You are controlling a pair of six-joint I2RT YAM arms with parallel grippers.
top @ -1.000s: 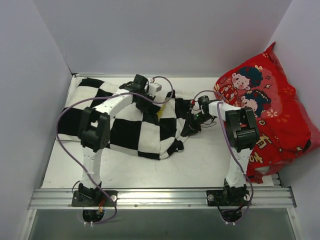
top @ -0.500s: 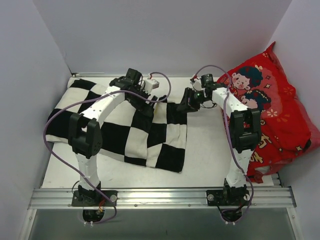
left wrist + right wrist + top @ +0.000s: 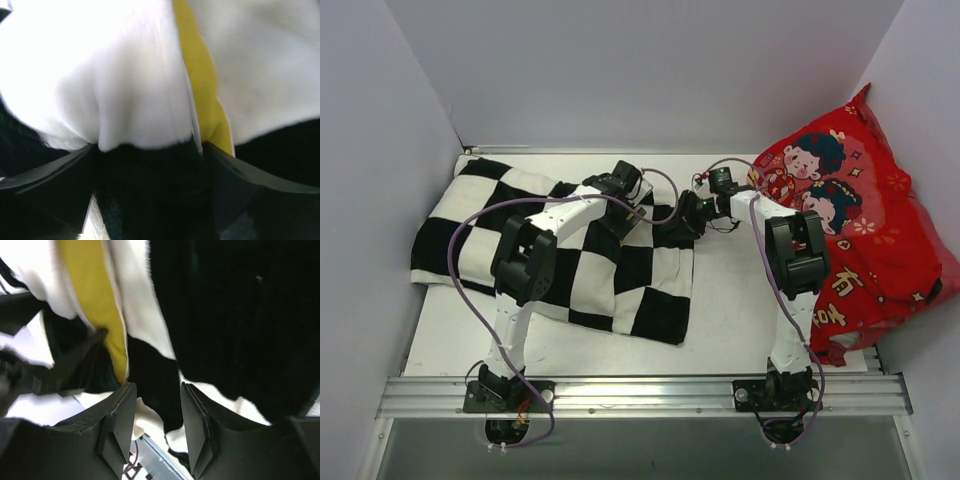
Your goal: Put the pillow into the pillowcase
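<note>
The checkerboard pillowcase (image 3: 550, 250) lies spread flat over the left and middle of the table. From above, it looks empty. Its cream fabric (image 3: 135, 85) and yellow edge band (image 3: 200, 75) fill the left wrist view, and the band (image 3: 90, 295) also shows in the right wrist view. My left gripper (image 3: 638, 200) (image 3: 150, 160) is at the case's far edge, jaws wide apart, pressed against black fabric. My right gripper (image 3: 672, 222) (image 3: 156, 410) is just beside it at the case's right edge, jaws partly apart, black and white cloth (image 3: 225, 315) beyond them.
A large red cartoon-printed cushion (image 3: 860, 230) leans against the right wall. White walls close in the table on the left, back and right. A metal rail (image 3: 640, 395) with both arm bases runs along the near edge.
The pillowcase, bunched up a second ago, now lies flat and reaches further left. My left gripper went from shut to open. My right gripper swung toward the back.
</note>
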